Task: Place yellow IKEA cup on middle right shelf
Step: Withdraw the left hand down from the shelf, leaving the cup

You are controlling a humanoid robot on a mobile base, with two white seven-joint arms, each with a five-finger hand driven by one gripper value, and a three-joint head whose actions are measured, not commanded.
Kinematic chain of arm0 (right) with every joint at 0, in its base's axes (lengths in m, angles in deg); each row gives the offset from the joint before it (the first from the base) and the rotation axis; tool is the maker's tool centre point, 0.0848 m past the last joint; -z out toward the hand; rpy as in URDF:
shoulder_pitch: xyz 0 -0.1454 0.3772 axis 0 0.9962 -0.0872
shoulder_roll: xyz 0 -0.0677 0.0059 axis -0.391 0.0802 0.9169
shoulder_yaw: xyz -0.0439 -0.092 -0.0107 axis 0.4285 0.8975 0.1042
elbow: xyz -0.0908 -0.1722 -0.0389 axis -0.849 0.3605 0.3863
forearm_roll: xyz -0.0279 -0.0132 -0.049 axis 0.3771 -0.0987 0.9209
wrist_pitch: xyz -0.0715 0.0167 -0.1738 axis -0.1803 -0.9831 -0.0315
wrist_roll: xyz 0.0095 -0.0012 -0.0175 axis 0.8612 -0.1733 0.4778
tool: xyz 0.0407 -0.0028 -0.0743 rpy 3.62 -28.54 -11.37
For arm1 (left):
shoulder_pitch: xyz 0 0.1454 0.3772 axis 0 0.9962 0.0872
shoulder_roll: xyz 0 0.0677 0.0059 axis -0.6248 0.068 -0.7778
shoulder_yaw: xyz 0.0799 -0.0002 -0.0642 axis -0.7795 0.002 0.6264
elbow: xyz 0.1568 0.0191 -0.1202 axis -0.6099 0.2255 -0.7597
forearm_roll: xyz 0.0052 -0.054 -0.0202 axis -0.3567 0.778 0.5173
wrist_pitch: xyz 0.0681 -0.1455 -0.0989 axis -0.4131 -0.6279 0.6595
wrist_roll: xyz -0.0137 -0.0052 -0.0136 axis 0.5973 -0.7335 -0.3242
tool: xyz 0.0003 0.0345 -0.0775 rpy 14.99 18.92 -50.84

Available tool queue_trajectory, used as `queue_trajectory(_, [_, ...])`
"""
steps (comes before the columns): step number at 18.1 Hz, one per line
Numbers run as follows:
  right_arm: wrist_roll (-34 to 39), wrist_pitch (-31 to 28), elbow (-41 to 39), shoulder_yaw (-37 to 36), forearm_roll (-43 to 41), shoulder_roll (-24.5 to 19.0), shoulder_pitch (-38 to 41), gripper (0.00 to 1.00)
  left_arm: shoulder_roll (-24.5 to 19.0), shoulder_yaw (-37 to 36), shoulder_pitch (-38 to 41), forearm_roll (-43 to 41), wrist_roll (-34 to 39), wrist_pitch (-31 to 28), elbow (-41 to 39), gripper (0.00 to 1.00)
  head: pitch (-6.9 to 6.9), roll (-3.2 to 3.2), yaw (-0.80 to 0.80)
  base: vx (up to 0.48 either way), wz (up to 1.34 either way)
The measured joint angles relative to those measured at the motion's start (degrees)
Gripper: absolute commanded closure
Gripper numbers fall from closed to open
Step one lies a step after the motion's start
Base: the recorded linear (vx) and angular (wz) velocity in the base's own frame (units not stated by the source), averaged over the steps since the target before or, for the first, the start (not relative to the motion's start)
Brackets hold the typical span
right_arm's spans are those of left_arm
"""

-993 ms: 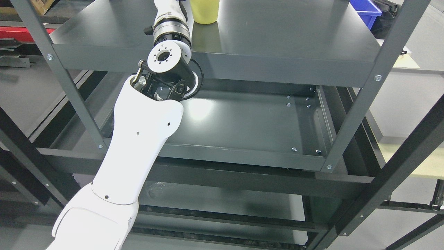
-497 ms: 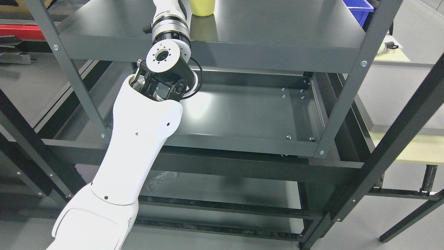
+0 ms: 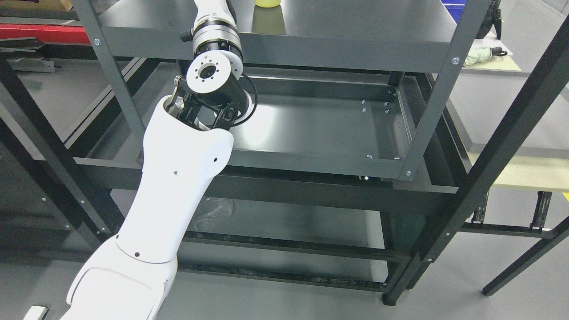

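Yellow cup stands on upper shelf, only its base visible at top edge. My left arm reaches up beside it; can't tell fingers' state, hand off-frame.

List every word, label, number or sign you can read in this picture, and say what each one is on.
No text can be read.
Left arm: a small dark mark on the white forearm segment near the top edge, too small and blurred to read.
Yellow cup: only its base shows at the top edge; no print visible.
Shelf frame: plain grey metal, only screws, no labels.
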Motion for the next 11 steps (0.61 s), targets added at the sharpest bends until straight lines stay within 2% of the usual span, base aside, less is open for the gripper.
queue_trajectory(7, [0.0,0.0,0.0,0.0,0.0,0.0,0.0,0.01,0.0,-0.7,1.0,-3.3,-1.0,-0.4,-0.9,0.01,0.0,0.0,0.0,-0.143,0.1])
queue_trajectory(11, [0.0,0.0,0.0,0.0,0.0,0.0,0.0,0.01,0.0,-1.9,3.0,-4.0,-2.8,-0.5,-2.8,0.01,0.0,0.0,0.0,-0.056,0.23])
